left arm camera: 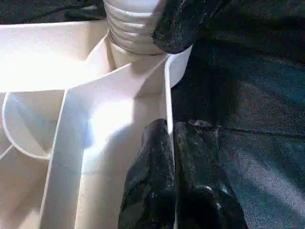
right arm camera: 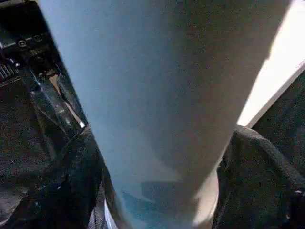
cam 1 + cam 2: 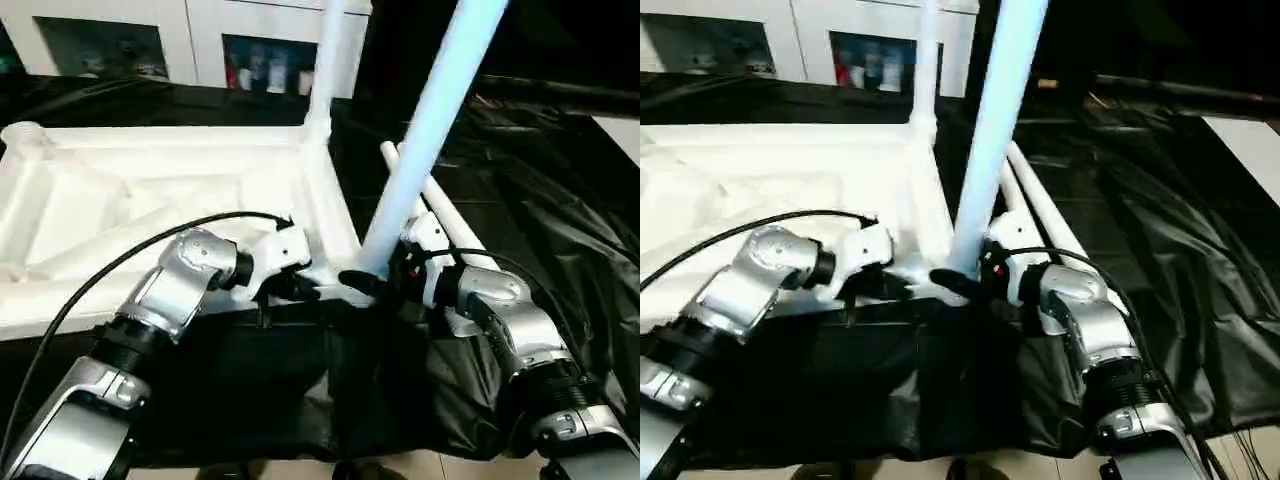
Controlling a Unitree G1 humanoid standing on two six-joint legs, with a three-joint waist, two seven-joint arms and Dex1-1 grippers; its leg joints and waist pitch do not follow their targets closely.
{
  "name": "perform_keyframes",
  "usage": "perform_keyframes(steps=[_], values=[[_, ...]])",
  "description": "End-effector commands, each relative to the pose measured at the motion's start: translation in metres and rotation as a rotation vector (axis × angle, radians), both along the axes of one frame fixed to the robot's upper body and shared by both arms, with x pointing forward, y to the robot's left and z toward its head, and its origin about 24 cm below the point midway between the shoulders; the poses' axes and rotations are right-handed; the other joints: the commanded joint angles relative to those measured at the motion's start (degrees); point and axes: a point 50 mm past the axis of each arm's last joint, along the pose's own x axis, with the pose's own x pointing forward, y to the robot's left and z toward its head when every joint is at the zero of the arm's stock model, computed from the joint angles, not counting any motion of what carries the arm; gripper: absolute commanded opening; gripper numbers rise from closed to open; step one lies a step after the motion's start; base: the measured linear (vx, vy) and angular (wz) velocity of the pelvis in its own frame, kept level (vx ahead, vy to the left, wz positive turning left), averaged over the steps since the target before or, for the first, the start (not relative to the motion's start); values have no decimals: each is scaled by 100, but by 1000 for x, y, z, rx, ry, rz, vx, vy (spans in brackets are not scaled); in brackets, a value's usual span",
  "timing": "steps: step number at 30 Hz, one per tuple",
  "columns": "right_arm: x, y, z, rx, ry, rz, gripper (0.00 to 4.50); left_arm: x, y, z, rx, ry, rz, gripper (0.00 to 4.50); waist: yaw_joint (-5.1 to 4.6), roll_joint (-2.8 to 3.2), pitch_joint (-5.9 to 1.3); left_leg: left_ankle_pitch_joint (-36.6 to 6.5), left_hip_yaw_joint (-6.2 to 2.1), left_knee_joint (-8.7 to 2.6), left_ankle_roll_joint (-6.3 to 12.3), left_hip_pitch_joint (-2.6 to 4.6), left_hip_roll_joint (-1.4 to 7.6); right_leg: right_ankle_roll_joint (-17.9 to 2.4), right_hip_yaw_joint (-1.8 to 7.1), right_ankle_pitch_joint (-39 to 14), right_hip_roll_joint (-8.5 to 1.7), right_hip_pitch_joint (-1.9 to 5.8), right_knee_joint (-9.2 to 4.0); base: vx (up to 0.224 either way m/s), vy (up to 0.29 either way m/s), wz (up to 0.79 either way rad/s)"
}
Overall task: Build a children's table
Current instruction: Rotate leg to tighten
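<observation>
1. While the children's table (image 3: 150, 200) lies upside down on the black cloth (image 3: 560, 230), ribs up, the left gripper (image 3: 300, 285) sits at its near corner, just beside the leaning leg (image 3: 420, 150) that the right gripper (image 3: 385, 285) meets low down. To do this well, I judge the leg should be squared to its socket before turning.
2. In the right eye view, two spare legs (image 3: 1040, 215) lie beyond the right gripper's fingers, and a far-corner leg (image 3: 925, 70) stands upright, its top cut off.
3. In the left wrist view, the left fingers (image 1: 157, 176) are pressed together on the table's thin wall; ahead of them, the leg's threaded end (image 1: 131, 26) enters the socket, partly hidden by the other gripper's fingertip (image 1: 181, 21).
4. In the right wrist view, the fingers (image 2: 71, 191) stand wide to either side of the leg; whether they touch it is hard to tell.
</observation>
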Motion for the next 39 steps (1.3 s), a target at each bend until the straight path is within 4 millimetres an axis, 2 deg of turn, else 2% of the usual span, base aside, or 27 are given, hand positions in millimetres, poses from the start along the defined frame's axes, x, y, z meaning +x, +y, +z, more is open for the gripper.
perform_keyframes(steps=[1, 5, 9, 14, 17, 19, 21, 23, 25, 26, 29, 30, 31, 32, 33, 34, 35, 36, 37, 38, 39], values=[[-3, -3, -5, -22, 22, 20, 363, -8, -9, -4, -49, 32, -63, 0, -5, 42, -413, -895, -101, -332, 303, 84, 264, -1263, 315, -1002, -424, 320, -331, 0, 0, 0], [-5, -4, -5, -29, 25, 30, 335, -8, -8, -4, -48, 36, -63, 0, 5, 30, -433, -664, -94, -308, 405, 72, 253, -1307, 316, -694, -420, 337, -291, 0, 0, 0], [-6, -6, -7, -24, 38, 27, 295, -9, -7, -4, -47, 38, -64, 0, 0, 34, -429, -668, -94, -306, 435, 74, 252, -1333, 309, -690, -414, 337, -291, 0, 0, 0], [-5, -6, -8, 1, 46, 2, 275, -9, -7, -4, -51, 40, -64, 0, 3, 36, -422, -766, -100, -308, 376, 77, 253, -1284, 311, -884, -421, 332, -308, 0, 0, 0], [-4, -6, -9, 21, 52, -21, 272, -9, -7, -5, -52, 46, -62, 0, 2, 30, -424, -697, -97, -302, 401, 75, 248, -1303, 312, -759, -413, 334, -291, 0, 0, 0], [-1, -8, -14, 38, 77, -110, 272, -8, -8, -6, -63, 55, -29, 0, -5, 25, -414, -700, -96, -304, 411, 68, 246, -1307, 313, -783, -417, 332, -295, 0, 0, 0], [7, -10, -22, 34, 105, -250, 272, -3, -10, -9, -65, 53, 26, 0, -28, 26, -411, -740, -102, -310, 353, 61, 247, -1291, 311, -916, -422, 324, -301, 0, 0, 0], [12, -10, -29, 14, 123, -370, 271, 3, -13, -10, -64, 33, 92, 0, -88, 35, -371, -1089, -119, -337, 160, 72, 235, -1164, 307, -1588, -428, 297, -382, 0, 0, 0], [16, -8, -36, 5, 146, -461, 270, 8, -18, -12, -71, 30, 159, 0, -116, 50, -356, -1298, -120, -339, 72, 107, 236, -1086, 313, -1954, -439, 263, -432, 0, 0, 0], [18, -4, -40, -7, 160, -527, 270, 13, -21, -14, -70, 31, 228, 0, -133, 47, -364, -1439, -152, -347, -17, 87, 231, -948, 308, -2303, -455, 288, -452, 0, 0, 0], [26, 7, -44, -24, 184, -671, 270, 22, -30, -18, -59, 19, 346, 0, -175, 52, -345, -1607, -157, -358, -68, 117, 218, -831, 306, -2567, -437, 228, -496, 0, 0, 0], [28, 11, -45, -24, 198, -724, 270, 25, -33, -18, -51, 8, 382, 0, -173, 45, -352, -1635, -169, -357, -76, 118, 213, -784, 297, -2638, -439, 243, -502, 0, 0, 0], [31, 19, -45, -15, 222, -775, 270, 28, -38, -18, -43, -10, 417, 0, -181, 38, -353, -1643, -152, -349, -58, 125, 208, -739, 312, -2618, -438, 214, -510, 0, 0, 0], [34, 25, -44, -7, 234, -805, 270, 31, -42, -19, -38, -22, 441, 0, -191, 11, -352, -1703, -166, -355, -54, 131, 199, -690, 291, -2713, -424, 215, -517, 0, 0, 0], [36, 31, -42, -6, 225, -812, 270, 32, -45, -18, -36, -30, 448, 0, -188, 18, -350, -1754, -161, -349, -43, 137, 194, -659, 289, -2786, -429, 201, -530, 0, 0, 0], [36, 31, -42, -6, 225, -812, 270, 32, -45, -18, -36, -30, 448, 0, -179, 28, -357, -1755, -167, -351, -25, 136, 200, -606, 292, -2749, -437, 203, -536, 0, 0, 0], [37, 35, -40, -9, 211, -810, 270, 33, -47, -18, -34, -36, 451, 0, -173, 23, -367, -1665, -167, -358, 18, 103, 204, -598, 291, -2557, -433, 230, -517, 0, 0, 0], [38, 42, -36, 6, 192, -770, 270, 33, -49, -18, -27, -49, 446, 0, -178, -9, -372, -1617, -153, -357, 69, 100, 207, -617, 294, -2399, -422, 216, -507, 0, 0, 0], [38, 42, -36, 6, 192, -770, 270, 33, -49, -18, -27, -49, 446, 0, -178, -9, -372, -1617, -153, -357, 69, 100, 207, -617, 294, -2399, -422, 216, -507, 0, 0, 0], [38, 51, -31, 88, 197, -687, 326, 33, -49, -18, -22, -52, 435, 0, -169, -4, -378, -1538, -149, -358, 137, 75, 211, -686, 299, -2163, -426, 242, -478, 0, 0, 0], [38, 53, -28, 125, 198, -657, 340, 33, -48, -18, -20, -53, 425, 0, -154, 1, -375, -1512, -146, -358, 172, 83, 217, -720, 302, -2080, -428, 244, -472, 0, 0, 0]])
